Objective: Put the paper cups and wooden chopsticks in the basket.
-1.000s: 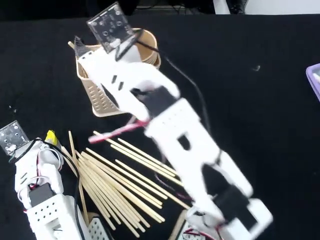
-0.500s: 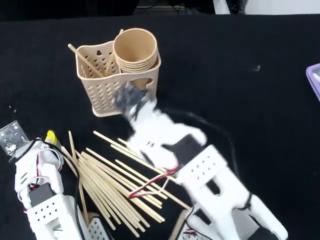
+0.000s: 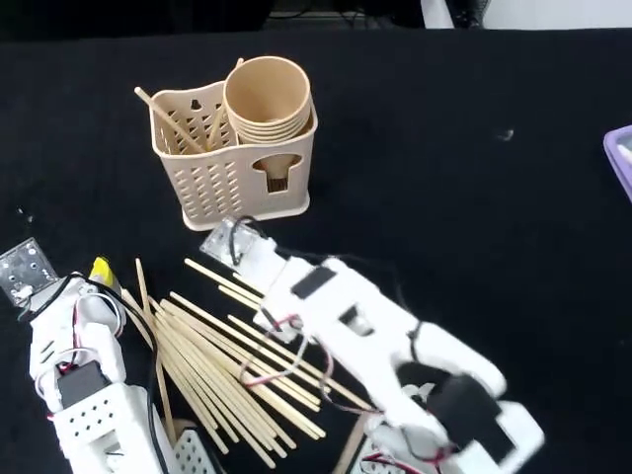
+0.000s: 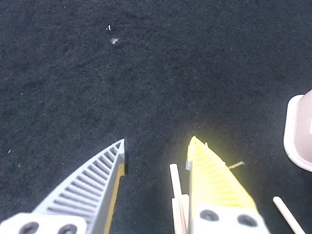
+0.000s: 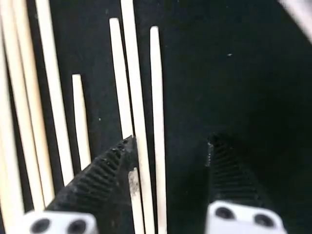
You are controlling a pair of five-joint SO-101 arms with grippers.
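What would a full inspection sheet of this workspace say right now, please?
Surface: table covered in black cloth.
Job's things: paper cups stacked in the basket beside a few stowed chopsticks; loose chopsticks piled on the table.
Clutter: purple object at the high view's right edge.
Grippers: left gripper open over bare cloth; right gripper open above loose chopsticks.
Cables: red and black wires looped on the right arm.
Surroundings: dark equipment and a white object beyond the table's far edge.

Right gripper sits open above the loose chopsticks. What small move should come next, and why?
Probably lower the right gripper and close: at least two chopsticks lie between its open jaws, and many more lie outside the basket.
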